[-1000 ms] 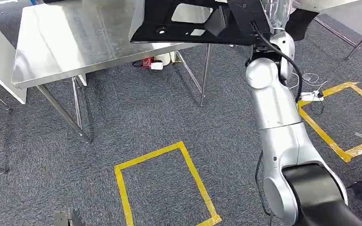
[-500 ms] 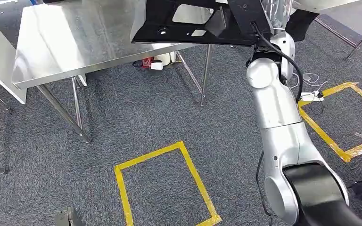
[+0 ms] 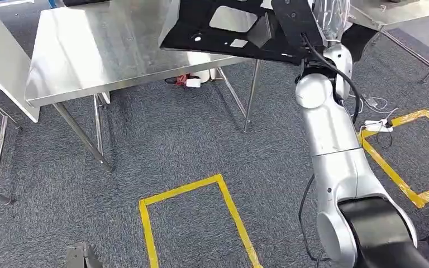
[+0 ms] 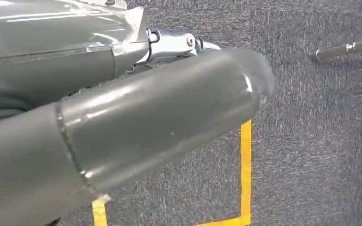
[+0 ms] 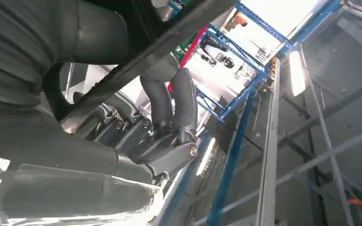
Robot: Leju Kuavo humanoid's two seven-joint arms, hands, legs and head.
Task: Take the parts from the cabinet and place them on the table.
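Holding the black part (image 3: 229, 28) over the steel table (image 3: 106, 50), right hand (image 5: 169, 108) gripping, whole view shifted.

Light: we see bright, even room lighting; ceiling strip lamp (image 5: 296, 73) blown out.
Glare: steel table (image 3: 89, 56) reflects strongly.
Focus: left hand (image 4: 122, 127) blurred close up.

One black part (image 3: 229, 28), two tables (image 3: 89, 50)
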